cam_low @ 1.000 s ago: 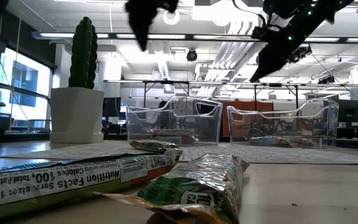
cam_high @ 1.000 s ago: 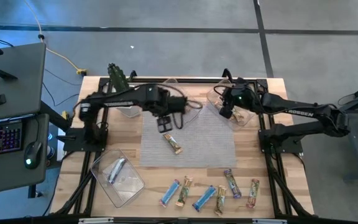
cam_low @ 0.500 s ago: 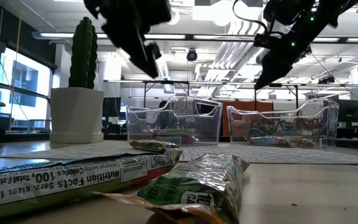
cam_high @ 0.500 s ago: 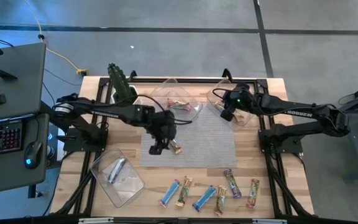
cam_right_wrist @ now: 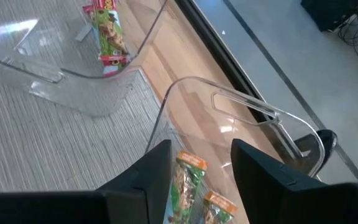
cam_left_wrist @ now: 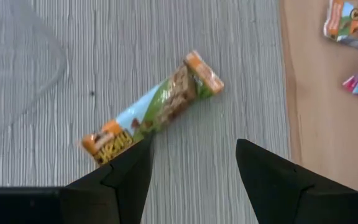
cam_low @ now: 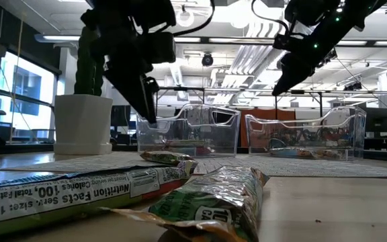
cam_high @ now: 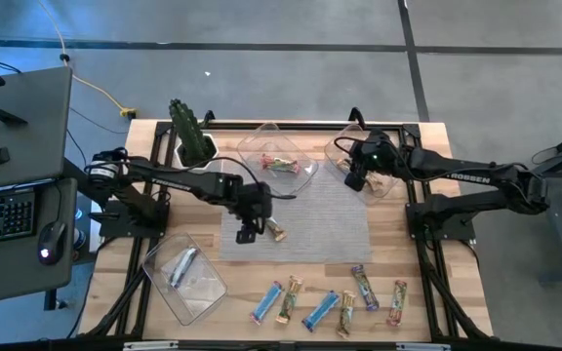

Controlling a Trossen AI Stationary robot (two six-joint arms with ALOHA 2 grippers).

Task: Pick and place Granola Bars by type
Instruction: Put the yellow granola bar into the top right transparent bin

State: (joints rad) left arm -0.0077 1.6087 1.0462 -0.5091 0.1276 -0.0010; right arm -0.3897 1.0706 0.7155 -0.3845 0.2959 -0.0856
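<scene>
One green granola bar with orange ends [cam_left_wrist: 154, 112] lies flat on the grey mat [cam_high: 310, 219]. My left gripper [cam_left_wrist: 191, 168] hangs open just above it, toward its left end, fingers pointing down [cam_low: 146, 101]; it also shows from above [cam_high: 247, 232]. My right gripper [cam_right_wrist: 201, 168] is open and hovers over the far-right clear tray [cam_high: 388, 187], where two orange-green bars [cam_right_wrist: 188, 180] lie. A red-green bar [cam_high: 281, 164] rests in the far middle tray. Several bars, blue [cam_high: 266, 302], green-gold [cam_high: 289, 299], purple [cam_high: 364, 288] and red-tan [cam_high: 398, 302], lie along the near edge.
A third clear tray [cam_high: 208, 292] sits at the near left with a silver bar [cam_high: 181, 268] inside. A potted cactus [cam_high: 191, 132] stands at the far left corner. Bare mat lies between the two grippers. Two bars [cam_low: 79, 188] fill the low view's foreground.
My left gripper swung from beside the far middle tray toward the near edge and came down over the bar on the mat, staying open. The arm's move uncovered the middle tray with its red-green bar. The bar on the mat has not moved.
</scene>
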